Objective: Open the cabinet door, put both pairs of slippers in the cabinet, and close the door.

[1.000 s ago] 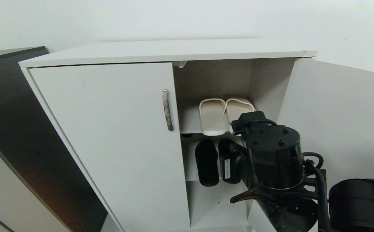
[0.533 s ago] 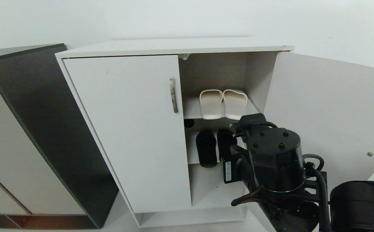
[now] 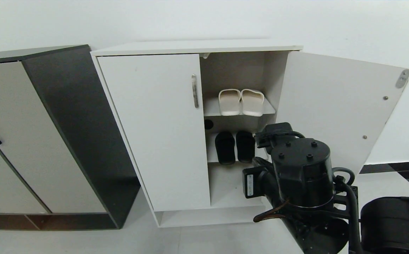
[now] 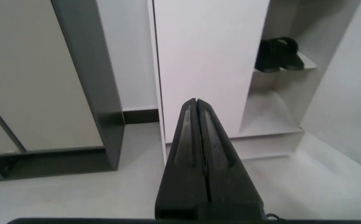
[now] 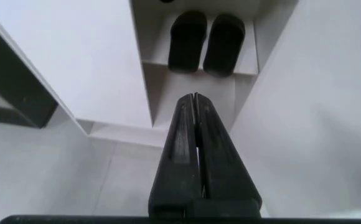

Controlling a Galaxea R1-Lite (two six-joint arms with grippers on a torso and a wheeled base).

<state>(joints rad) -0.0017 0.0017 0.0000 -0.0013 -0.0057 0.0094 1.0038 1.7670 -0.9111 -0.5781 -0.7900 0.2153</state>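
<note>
The white cabinet (image 3: 197, 47) stands with its right door (image 3: 335, 106) swung wide open and its left door (image 3: 158, 127) closed. A white pair of slippers (image 3: 240, 101) lies on the upper shelf. A black pair of slippers (image 3: 235, 146) lies side by side on the shelf below, seen too in the right wrist view (image 5: 206, 42) and the left wrist view (image 4: 280, 53). My right gripper (image 5: 195, 98) is shut and empty, held above the floor before the open compartment. My left gripper (image 4: 196, 102) is shut and empty too, facing the closed door (image 4: 205, 50).
A dark cabinet (image 3: 74, 116) with a light door stands close against the white cabinet's left side. The open door (image 5: 317, 112) juts out on the right, close beside my right arm (image 3: 301, 173). Pale floor (image 3: 208, 240) lies in front.
The head camera has drawn back: the cabinet looks smaller and farther, and more of the dark cabinet and floor has come into view. The slippers lie as before and the right arm holds its pose.
</note>
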